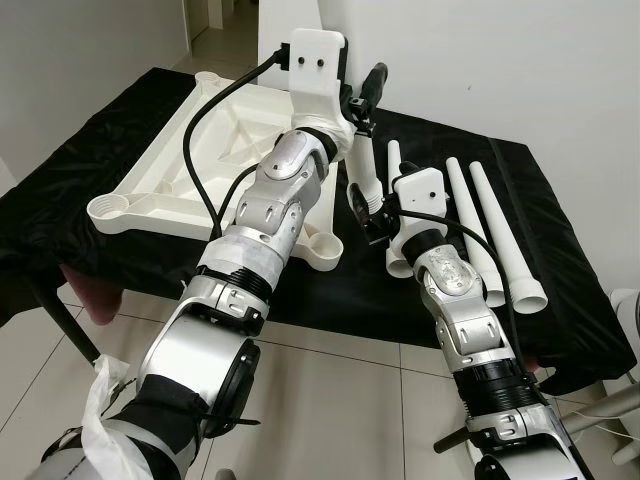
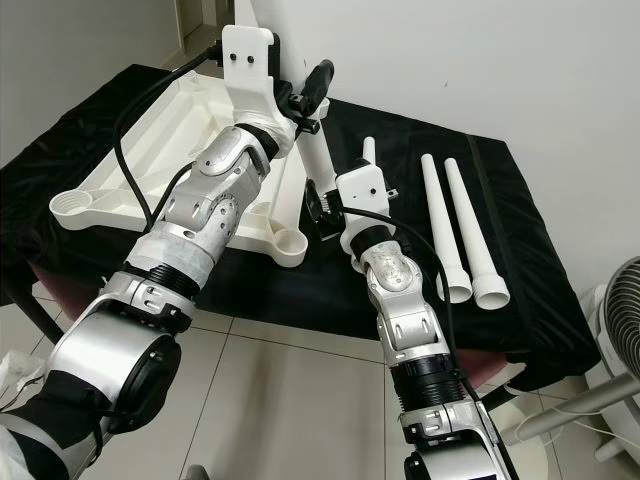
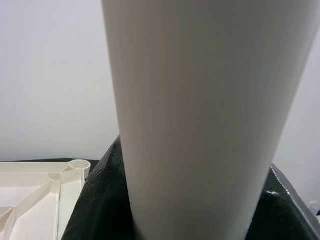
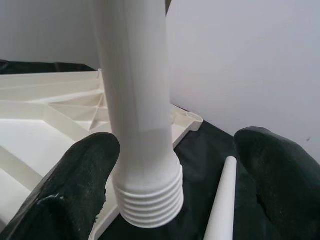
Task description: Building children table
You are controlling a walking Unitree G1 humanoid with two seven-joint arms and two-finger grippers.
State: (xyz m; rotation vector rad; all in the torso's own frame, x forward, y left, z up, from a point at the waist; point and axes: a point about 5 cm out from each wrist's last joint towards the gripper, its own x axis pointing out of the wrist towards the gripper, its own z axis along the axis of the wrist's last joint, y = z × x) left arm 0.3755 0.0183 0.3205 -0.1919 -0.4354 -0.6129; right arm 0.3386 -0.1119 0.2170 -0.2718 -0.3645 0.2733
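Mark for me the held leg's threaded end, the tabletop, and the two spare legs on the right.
Held leg (image 4: 150, 200), right wrist view, on its threaded end.
Tabletop (image 1: 150, 160), left eye view, on its left rim.
Spare legs (image 2: 462, 220), right eye view, on the mid shaft of the right one.

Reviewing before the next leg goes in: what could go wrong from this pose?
1. The held leg has its threaded end high above the cloth, right of the tabletop, apparently off any corner socket; it could cross-thread.
2. The right gripper is open around it, so only the left gripper steadies it; it may tilt.
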